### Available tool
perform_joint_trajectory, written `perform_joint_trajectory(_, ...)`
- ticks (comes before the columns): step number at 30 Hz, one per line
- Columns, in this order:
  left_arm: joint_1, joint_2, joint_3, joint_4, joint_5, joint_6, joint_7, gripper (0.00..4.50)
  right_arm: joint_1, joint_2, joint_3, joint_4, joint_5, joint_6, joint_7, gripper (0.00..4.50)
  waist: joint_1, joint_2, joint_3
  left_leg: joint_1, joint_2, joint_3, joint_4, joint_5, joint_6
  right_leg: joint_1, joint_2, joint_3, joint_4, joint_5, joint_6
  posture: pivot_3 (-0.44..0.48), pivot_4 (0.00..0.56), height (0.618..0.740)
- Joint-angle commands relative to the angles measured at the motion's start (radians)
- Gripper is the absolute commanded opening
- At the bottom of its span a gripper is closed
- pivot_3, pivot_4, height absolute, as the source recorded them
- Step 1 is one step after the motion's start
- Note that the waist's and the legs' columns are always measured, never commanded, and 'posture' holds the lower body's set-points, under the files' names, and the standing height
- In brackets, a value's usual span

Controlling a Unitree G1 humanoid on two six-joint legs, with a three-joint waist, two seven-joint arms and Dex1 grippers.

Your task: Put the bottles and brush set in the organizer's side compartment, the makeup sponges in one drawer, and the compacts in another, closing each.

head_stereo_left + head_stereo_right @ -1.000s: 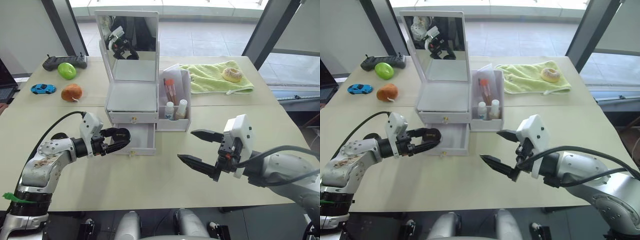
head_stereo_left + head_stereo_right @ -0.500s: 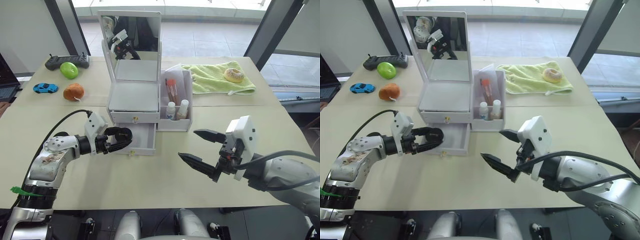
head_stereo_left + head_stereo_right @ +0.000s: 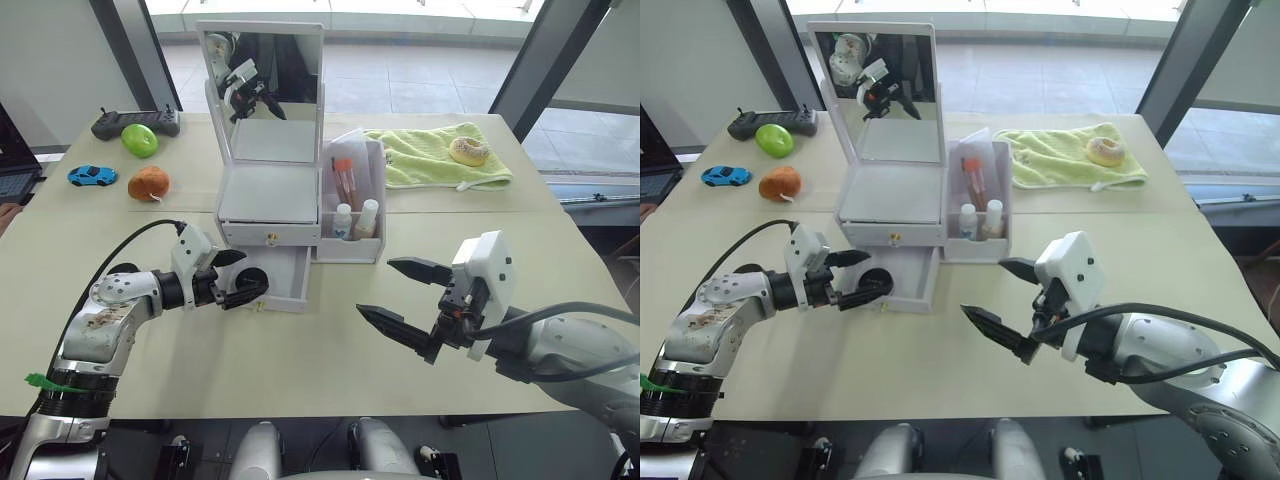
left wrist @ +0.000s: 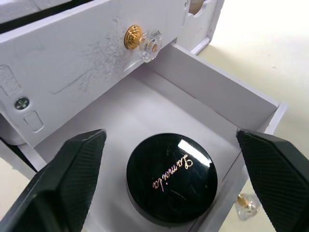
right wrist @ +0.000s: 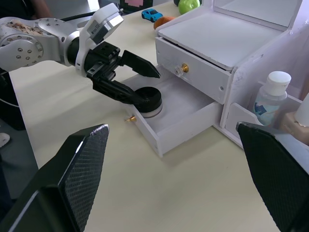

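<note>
A black compact [image 4: 169, 176] is seen lying in the organizer's open lower drawer [image 3: 283, 283], seemingly freed, between the spread jaws of the left gripper [image 3: 243, 286]; withdrawal should be straight back (right gripper [image 3: 400, 297] spread, idle)

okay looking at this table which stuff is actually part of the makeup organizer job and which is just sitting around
Part of the job: organizer, open lower drawer, black compact in it, bottles in the side compartment, open left claw.

Lying about: green towel, donut, toy car, green apple, controller.
</note>
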Motion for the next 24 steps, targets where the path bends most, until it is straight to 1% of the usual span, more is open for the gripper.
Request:
perform_joint_trajectory(1,-0.019,-0.004,0.042,-0.033,-0.029,0.021,0.010,4.48,0.003,-0.001,-0.015,-0.030,0.018,-0.032,-0.002,4.50,0.000,0.000,0.000,0.000,0.000,0.000,0.000,0.000,0.000,0.000,0.000,0.000,0.000,0.000,0.000,0.000,0.150,0.740)
perform_joint_trajectory(6,-0.018,-0.001,0.075,-0.071,-0.077,0.073,0.011,4.48,0.002,-0.003,-0.017,-0.025,0.016,-0.032,0.004,4.50,0.000,0.000,0.000,0.000,0.000,0.000,0.000,0.000,0.000,0.000,0.000,0.000,0.000,0.000,0.000,0.000,0.150,0.740)
perform_joint_trajectory(8,0.005,0.022,0.129,-0.091,-0.133,0.124,-0.001,4.48,0.007,-0.007,-0.027,-0.021,0.017,-0.032,0.011,4.50,0.000,0.000,0.000,0.000,0.000,0.000,0.000,0.000,0.000,0.000,0.000,0.000,0.000,0.000,0.000,0.000,0.150,0.740)
perform_joint_trajectory(10,0.048,0.063,0.198,-0.107,-0.174,0.169,-0.014,4.48,0.040,-0.024,-0.070,-0.015,0.016,-0.033,0.033,4.50,-0.002,0.000,0.000,0.000,0.000,-0.001,0.000,0.000,0.000,0.000,0.000,0.000,0.000,0.000,0.000,0.000,0.150,0.740)
perform_joint_trajectory(13,0.120,0.126,0.308,-0.099,-0.201,0.203,-0.020,4.48,0.154,-0.054,-0.198,0.003,0.003,-0.034,0.090,4.50,-0.005,0.000,0.000,0.000,0.001,-0.001,-0.001,0.000,0.000,0.000,0.001,0.000,0.001,0.000,0.000,0.000,0.150,0.740)
perform_joint_trajectory(15,0.153,0.156,0.354,-0.081,-0.196,0.203,-0.019,4.48,0.230,-0.059,-0.277,0.017,-0.012,-0.039,0.127,4.50,-0.003,0.000,0.000,0.001,0.001,-0.001,-0.001,0.000,0.000,0.000,0.001,0.000,0.000,0.000,0.001,0.000,0.150,0.740)
perform_joint_trajectory(17,0.188,0.188,0.408,-0.027,-0.173,0.179,-0.021,4.48,0.340,-0.057,-0.374,0.037,-0.067,-0.040,0.192,4.50,0.005,0.000,0.000,0.001,0.001,-0.001,0.000,0.000,0.000,0.000,0.000,0.000,0.000,0.000,0.001,0.000,0.150,0.740)
perform_joint_trajectory(18,0.202,0.203,0.435,0.013,-0.154,0.156,-0.017,4.48,0.394,-0.050,-0.425,0.047,-0.089,-0.043,0.227,4.50,0.006,0.000,0.000,0.001,0.000,-0.001,0.000,0.000,0.000,0.001,0.000,-0.001,-0.001,0.000,0.001,0.000,0.150,0.740)
perform_joint_trajectory(20,0.246,0.253,0.492,0.150,-0.094,0.080,-0.022,4.48,0.503,-0.011,-0.560,0.097,-0.131,-0.065,0.302,4.50,0.005,-0.001,0.000,0.002,0.000,0.000,0.000,0.000,0.000,0.001,-0.001,0.000,-0.001,-0.002,-0.001,0.000,0.150,0.740)
perform_joint_trajectory(21,0.257,0.268,0.505,0.192,-0.077,0.055,-0.026,4.48,0.535,0.001,-0.599,0.112,-0.145,-0.076,0.328,4.50,0.005,-0.002,0.000,0.003,0.000,0.000,-0.001,0.000,0.000,0.001,0.000,0.000,-0.001,-0.004,-0.004,0.000,0.150,0.740)
perform_joint_trajectory(23,0.277,0.294,0.522,0.292,-0.039,-0.018,-0.037,4.48,0.594,0.023,-0.669,0.148,-0.178,-0.097,0.385,4.50,0.004,-0.002,0.000,0.003,0.000,0.001,-0.001,0.000,0.000,0.000,-0.001,0.000,-0.001,-0.004,-0.005,0.000,0.150,0.740)
perform_joint_trajectory(24,0.300,0.319,0.549,0.385,-0.006,-0.074,-0.025,4.48,0.650,0.048,-0.744,0.190,-0.201,-0.113,0.438,4.50,0.004,-0.002,0.000,0.003,0.000,0.001,-0.001,0.000,0.000,0.000,-0.001,0.000,-0.001,-0.005,-0.006,0.000,0.150,0.740)
